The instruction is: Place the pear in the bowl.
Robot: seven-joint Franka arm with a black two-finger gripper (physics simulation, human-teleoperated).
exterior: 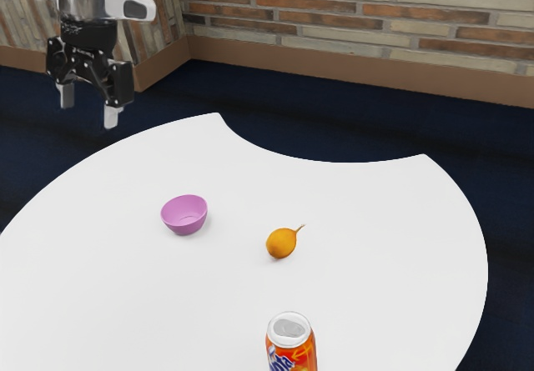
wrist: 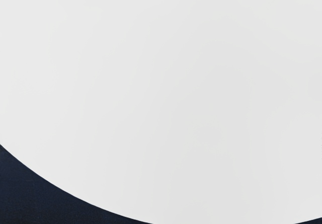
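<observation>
My gripper [exterior: 88,111] hangs high at the exterior view's upper left, open, its two fingertips wide apart with nothing between them. On the white table, a purple bowl [exterior: 184,214] stands upright and holds nothing that I can see. An orange-yellow pear [exterior: 281,243] lies on its side to the exterior view's right of the bowl, apart from it, its stem pointing away from the bowl. Both are well away from my gripper.
An orange soda can [exterior: 291,349] stands upright at the exterior view's lower edge, beyond the pear from the bowl. The white table [exterior: 367,213] has a curved edge with a notch on its far side. In the wrist view are the tabletop [wrist: 161,93] and its rounded edge.
</observation>
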